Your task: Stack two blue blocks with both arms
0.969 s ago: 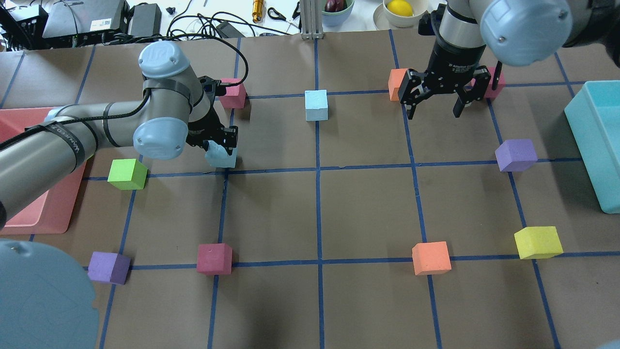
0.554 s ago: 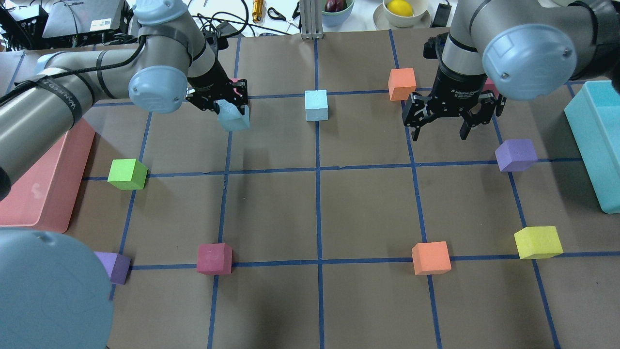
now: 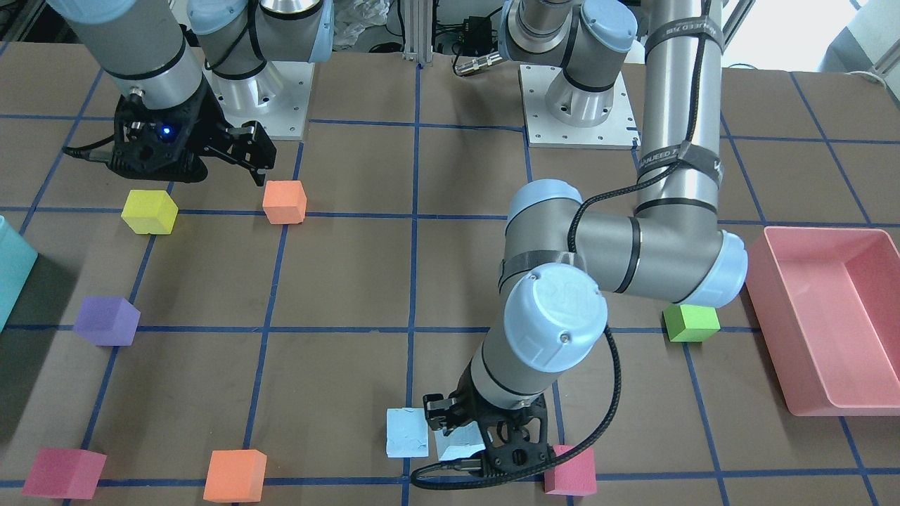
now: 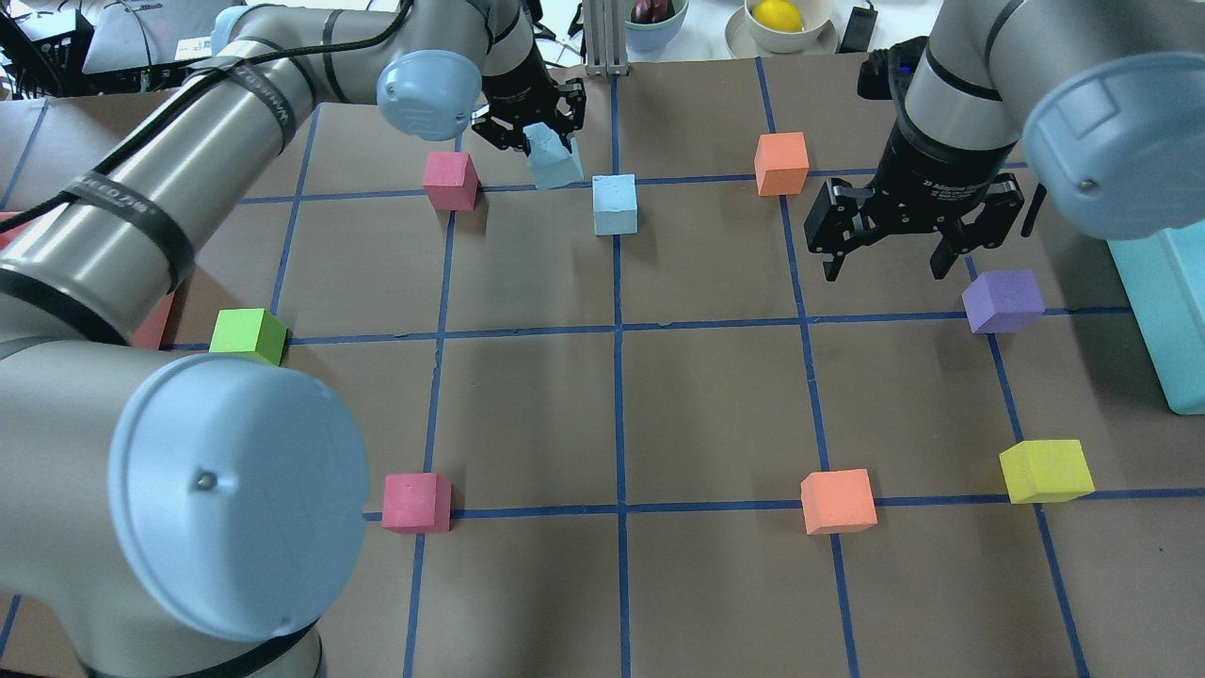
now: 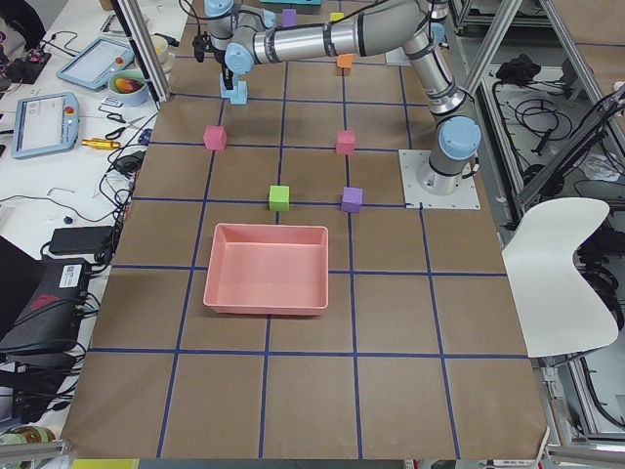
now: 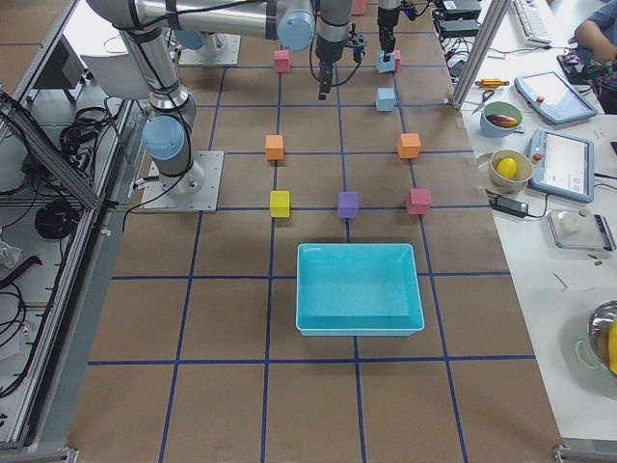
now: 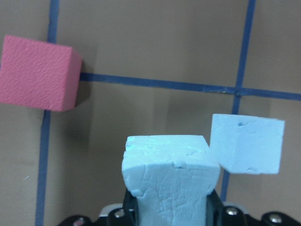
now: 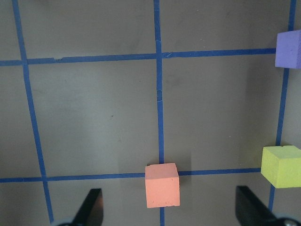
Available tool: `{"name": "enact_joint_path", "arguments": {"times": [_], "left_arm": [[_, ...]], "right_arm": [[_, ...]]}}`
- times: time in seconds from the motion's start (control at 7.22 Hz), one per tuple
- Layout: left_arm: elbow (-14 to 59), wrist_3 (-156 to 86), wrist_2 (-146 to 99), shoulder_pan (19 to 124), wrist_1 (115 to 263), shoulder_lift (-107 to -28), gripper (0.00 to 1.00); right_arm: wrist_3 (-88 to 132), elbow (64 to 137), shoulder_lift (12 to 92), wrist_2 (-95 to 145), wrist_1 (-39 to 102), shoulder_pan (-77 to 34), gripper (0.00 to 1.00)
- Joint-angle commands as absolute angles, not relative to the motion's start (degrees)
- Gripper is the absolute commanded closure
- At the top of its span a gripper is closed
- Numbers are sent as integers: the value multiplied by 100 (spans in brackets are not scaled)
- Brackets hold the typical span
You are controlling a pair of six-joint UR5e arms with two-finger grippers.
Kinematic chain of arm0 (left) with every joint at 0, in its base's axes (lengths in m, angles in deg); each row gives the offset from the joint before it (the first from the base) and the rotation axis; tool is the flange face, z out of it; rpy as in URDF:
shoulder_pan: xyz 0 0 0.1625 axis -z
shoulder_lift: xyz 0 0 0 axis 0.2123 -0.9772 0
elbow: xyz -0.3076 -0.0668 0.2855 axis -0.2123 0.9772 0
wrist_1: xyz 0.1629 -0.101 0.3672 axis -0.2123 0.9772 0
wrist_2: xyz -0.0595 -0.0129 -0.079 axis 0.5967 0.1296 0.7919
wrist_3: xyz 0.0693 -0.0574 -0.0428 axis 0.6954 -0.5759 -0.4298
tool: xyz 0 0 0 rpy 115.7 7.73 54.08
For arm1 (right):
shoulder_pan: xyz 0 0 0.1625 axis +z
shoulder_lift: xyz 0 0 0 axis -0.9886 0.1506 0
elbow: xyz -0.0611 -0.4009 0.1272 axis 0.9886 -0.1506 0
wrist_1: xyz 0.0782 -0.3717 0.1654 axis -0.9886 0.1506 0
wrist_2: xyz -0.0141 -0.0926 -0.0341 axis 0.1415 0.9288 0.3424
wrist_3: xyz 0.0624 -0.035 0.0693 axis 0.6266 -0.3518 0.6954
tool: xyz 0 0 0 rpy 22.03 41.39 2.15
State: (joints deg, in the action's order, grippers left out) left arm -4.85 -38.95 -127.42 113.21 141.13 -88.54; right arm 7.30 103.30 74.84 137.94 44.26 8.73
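left claw (image 4: pixel 537 137) grips blue block (image 4: pixel 555 166) | right claw (image 4: pixel 885 272) spread wide | white bowl (image 4: pixel 789 41) holds probably a lemon (image 4: pixel 778 15)

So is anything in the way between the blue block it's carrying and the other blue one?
Nothing visible does. The left hand grips the held blue block close beside the resting blue block, with an open gap between them. The nearest pink cube sits on the other side, off the path.

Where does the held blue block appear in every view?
Front-facing: held blue block bottom centre.
Overhead: block top centre.
Exterior left: block upper left.
Exterior right: block top, right of centre.
Left wrist: block bottom centre.
Right wrist: not in it.
Landmark: the resting blue block beside it.
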Motion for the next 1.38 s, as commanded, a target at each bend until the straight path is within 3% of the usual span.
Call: {"name": "enact_joint_path", "arguments": {"times": [0.0,0.55,1.25], "left_arm": [[-964,-4115,-13085,11570,14462,-9191,100],[-1043,-4141,-13104,11790,14710,-9226,100],[-1052,-4211,-13095,11869,14675,-9349,100]], "right_arm": [[751,10271,7680,13810,4408,823,0],[760,9614,7531,13011,4121,857,0],[690,9532,7214,13467,3697,304,0]]}}
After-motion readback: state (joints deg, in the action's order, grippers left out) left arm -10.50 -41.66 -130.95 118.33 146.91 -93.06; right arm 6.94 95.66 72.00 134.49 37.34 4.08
